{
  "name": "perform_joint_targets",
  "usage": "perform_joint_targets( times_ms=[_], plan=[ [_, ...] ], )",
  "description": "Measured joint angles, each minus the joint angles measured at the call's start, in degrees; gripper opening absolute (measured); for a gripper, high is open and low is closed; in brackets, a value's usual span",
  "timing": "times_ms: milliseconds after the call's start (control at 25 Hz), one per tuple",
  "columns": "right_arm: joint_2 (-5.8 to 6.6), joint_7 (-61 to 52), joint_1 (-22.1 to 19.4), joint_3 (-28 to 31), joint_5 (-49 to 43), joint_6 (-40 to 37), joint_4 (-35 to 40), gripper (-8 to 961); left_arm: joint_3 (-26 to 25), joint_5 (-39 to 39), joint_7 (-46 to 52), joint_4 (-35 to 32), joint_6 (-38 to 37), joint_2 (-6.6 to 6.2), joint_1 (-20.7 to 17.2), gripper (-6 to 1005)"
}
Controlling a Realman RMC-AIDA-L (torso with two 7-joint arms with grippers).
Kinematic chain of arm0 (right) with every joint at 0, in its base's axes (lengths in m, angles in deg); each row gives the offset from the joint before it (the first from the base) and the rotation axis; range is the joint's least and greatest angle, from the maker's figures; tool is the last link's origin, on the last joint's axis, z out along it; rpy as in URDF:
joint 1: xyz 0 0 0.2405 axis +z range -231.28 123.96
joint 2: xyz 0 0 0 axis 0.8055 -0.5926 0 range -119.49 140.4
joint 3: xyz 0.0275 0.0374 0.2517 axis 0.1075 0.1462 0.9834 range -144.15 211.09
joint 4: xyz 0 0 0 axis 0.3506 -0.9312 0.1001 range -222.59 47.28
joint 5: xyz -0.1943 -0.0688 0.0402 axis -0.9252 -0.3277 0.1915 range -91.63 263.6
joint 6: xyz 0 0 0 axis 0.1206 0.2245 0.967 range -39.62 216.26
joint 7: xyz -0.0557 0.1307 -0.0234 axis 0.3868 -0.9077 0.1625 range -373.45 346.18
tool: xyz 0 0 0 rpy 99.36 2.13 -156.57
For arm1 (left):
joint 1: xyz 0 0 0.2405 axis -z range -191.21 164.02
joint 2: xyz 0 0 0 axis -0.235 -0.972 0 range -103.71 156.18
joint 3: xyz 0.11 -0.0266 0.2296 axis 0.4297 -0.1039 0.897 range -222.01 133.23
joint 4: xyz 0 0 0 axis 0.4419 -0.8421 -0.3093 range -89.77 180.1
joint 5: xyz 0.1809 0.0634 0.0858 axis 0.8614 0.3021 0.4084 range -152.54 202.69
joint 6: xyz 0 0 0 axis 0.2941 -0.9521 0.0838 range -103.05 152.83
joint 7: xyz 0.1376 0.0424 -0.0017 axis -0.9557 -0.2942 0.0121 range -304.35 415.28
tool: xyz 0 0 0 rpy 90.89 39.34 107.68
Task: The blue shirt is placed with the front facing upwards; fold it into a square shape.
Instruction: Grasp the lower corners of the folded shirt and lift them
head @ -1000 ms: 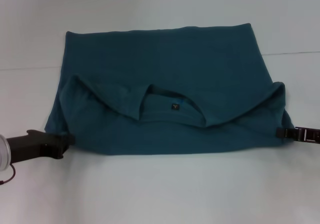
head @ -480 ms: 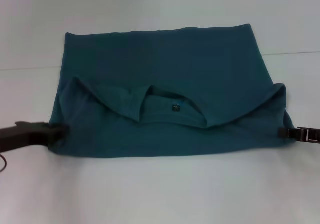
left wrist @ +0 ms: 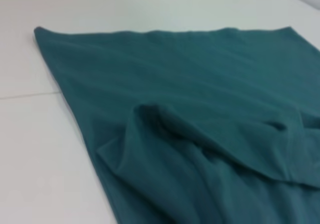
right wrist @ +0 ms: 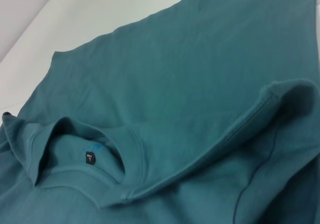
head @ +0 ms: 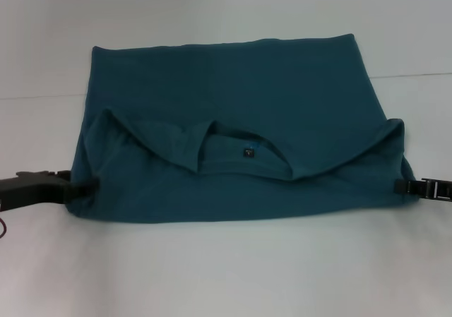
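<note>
White table [head: 226,274], bearing one dark teal-blue cotton T-shirt [head: 233,98] at centre, folded over (neckline with small dark tag [head: 248,151] uppermost). Left gripper [head: 83,184] at 9 o'clock and right gripper [head: 404,187] at 3 o'clock each meet the shirt's near corners; the right is clamped; whether the left is clamped or parted cannot be told.

Dark teal-blue shirt [head: 233,126] lying flat on a white desk [head: 226,274], near part folded back over the body, round neckline with small dark tag [head: 248,151] facing up, sleeve folds rumpled at both sides
</note>
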Motion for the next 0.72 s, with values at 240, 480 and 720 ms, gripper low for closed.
perform_joint_targets(
  times_ms=[240, 480, 720],
  plan=[
    [0.13, 0.0, -0.2, 0.0, 0.1, 0.0, -0.1, 35, 0.1, 1.0, -0.3, 0.8, 0.8, -0.15, 0.2, 672],
    [0.25, 0.0, -0.1, 0.0, 0.1, 0.0, -0.3, 35, 0.2, 2.8, -0.2, 0.9, -0.5, -0.15, 0.1, 757],
    [0.28, -0.1, 0.2, 0.0, -0.1, 0.0, -0.3, 35, -0.2, 2.9, -0.6, 0.4, -3.9, -0.15, 0.0, 749]
  ],
)
